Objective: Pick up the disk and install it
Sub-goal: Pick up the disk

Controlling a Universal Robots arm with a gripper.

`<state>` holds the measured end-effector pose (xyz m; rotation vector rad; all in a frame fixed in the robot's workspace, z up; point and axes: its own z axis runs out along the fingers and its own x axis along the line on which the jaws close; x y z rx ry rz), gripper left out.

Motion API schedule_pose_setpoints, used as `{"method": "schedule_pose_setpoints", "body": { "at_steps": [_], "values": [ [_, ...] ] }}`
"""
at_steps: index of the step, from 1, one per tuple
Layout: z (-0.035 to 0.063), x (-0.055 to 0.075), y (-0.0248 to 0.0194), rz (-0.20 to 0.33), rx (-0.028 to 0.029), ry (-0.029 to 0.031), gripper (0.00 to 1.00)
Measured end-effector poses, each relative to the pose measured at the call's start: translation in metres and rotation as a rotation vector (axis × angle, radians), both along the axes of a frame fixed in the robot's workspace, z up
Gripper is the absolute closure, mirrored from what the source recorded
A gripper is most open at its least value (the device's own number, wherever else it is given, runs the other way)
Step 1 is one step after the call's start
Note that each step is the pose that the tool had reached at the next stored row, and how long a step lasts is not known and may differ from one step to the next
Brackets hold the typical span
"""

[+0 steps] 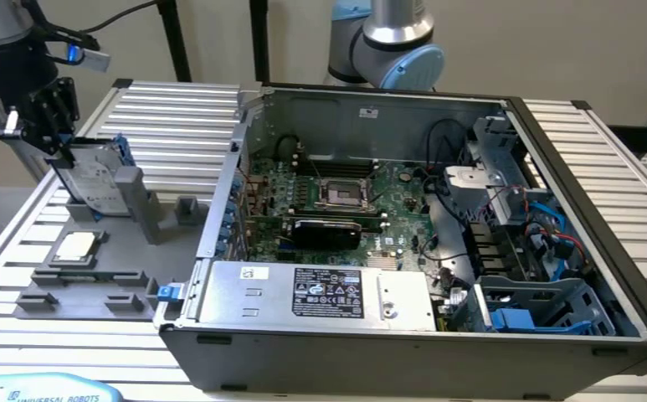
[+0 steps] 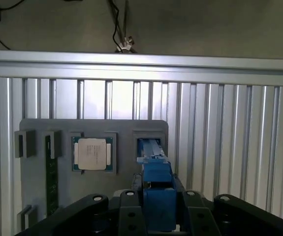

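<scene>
Disk (image 1: pixel 94 180) (image 2: pixel 157 179): upright in the grey holder (image 1: pixel 100 255), at the exterior view's left, outside the open computer case (image 1: pixel 413 335).
Claw (image 1: pixel 64 155) (image 2: pixel 158 219): astride the disk's blue carrier; whether it grips, cannot tell.

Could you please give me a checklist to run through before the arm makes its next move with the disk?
1. Tool centred on the top edge of the disk: ok.
2. Disk upright in its grey holder: ok.
3. Disk secured by the tool: cannot tell.
4. CPU chip lying apart from the disk: ok.
5. Computer case open on top: ok.
6. Drive cage inside the case free to take the disk: cannot tell.
</scene>
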<state>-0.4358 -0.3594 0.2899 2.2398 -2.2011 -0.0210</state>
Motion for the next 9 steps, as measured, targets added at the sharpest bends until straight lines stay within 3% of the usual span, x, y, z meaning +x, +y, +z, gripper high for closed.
{"method": "schedule_pose_setpoints", "body": {
  "at_steps": [9],
  "values": [
    [0.0,0.0,-0.0028,0.0,0.0004,0.0,0.67]
  ]
}}
